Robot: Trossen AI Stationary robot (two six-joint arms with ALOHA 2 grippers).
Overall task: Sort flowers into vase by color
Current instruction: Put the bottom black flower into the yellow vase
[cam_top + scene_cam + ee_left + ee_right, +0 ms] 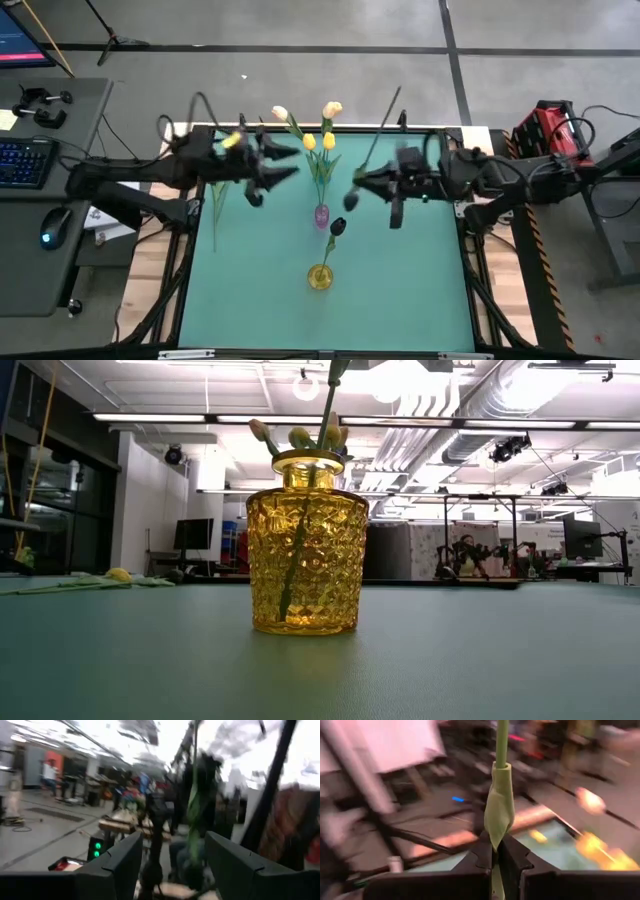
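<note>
A clear purple-tinted vase [321, 213] mid-table holds yellow tulips, with peach-cream tulips [332, 108] behind them. Nearer stands a yellow glass vase [319, 277] [306, 545] with one dark-headed tulip [338, 227] leaning out of its neck. Another yellow tulip [231, 142] [118, 574] lies flat on the table's left side. My left gripper [285, 165] [172, 865] hovers open, left of the clear vase, touching nothing. My right gripper [352, 188] [496, 855], right of that vase, is shut on a flower stem [385, 125]; its dark head shows just below the fingertips. My right gripper pinches the green stem between its two shut fingers, just below a pale green leaf [499, 805] wrapped around it. The fingers come level from the table's right and lie across the stem. The stem [501, 745] sticks out beyond the fingertips, lifted clear of the table.
The green mat [400, 280] has free room on its near half around the yellow vase. Both arms reach in over the far half, either side of the clear vase. A desk with keyboard and mouse [50, 225] stands off the table's left; red equipment [545, 125] sits off its right.
</note>
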